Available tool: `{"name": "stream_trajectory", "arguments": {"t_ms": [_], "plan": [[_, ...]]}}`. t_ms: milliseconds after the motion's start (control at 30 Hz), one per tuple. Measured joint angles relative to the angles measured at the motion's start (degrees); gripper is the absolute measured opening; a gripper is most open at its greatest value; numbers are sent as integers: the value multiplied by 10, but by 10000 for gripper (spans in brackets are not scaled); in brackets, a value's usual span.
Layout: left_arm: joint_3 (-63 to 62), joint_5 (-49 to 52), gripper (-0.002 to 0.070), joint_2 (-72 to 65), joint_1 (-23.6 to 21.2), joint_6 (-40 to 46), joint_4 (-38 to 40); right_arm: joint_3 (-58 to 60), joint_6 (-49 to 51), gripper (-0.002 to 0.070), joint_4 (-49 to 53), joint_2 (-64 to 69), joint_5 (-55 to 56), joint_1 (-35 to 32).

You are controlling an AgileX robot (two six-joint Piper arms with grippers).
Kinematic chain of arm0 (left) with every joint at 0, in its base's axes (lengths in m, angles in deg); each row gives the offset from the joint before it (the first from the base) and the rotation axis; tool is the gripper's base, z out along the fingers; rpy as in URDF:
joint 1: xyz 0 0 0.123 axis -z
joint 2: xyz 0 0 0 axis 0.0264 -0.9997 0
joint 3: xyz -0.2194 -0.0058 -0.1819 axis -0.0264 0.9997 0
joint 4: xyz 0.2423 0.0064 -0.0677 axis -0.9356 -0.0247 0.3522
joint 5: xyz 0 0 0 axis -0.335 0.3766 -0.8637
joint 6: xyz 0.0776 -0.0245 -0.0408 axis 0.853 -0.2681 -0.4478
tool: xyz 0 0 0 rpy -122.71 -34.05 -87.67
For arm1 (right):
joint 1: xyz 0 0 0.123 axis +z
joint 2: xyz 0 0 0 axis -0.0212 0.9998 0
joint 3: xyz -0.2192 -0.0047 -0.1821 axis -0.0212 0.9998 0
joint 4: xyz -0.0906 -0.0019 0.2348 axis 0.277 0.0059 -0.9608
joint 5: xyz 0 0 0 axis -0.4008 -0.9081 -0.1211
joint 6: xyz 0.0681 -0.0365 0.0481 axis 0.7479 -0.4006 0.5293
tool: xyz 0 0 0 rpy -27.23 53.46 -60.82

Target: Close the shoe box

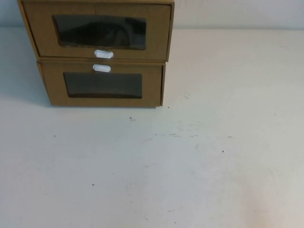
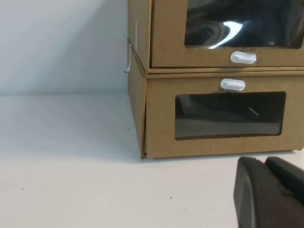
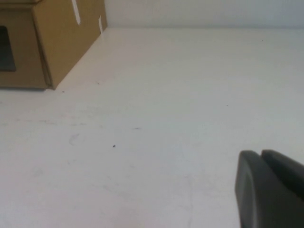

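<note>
Asking voice: where is the shoe box?

Answering voice: the brown cardboard shoe box (image 1: 42,33) is the upper of two stacked drawer boxes at the back left of a white counter (image 1: 190,166). Its front panel has a clear window (image 1: 99,31) with a small white pull tab (image 1: 103,54) just below. The lower box (image 1: 54,85) carries it and wears its own tab above its window, so the two tabs nearly meet.

Asking voice: is the drawer open?

Answering voice: it looks slightly forward of the box below. That is a judgement, since the angle exaggerates it. If so, a flat push on the front panel would seat it.

Asking voice: and the arms?

Answering voice: neither appears in the high view. The left gripper (image 2: 263,162) hangs low over the counter, near the front of the lower box and not touching it. Its dark fingers are together, with only a thin seam between them, which suits pushing more than grasping. The right gripper (image 3: 260,154) is over bare counter, well apart from the boxes, with its fingers likewise together. It is probably parked out of the way.
</note>
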Motion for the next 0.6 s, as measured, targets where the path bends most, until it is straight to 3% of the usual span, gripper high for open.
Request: {"name": "stream_trajectory", "arguments": {"t_ms": [600], "plan": [[0,0,-2,0,0,0,0,0,8,-11,0,0,-66,0]]}}
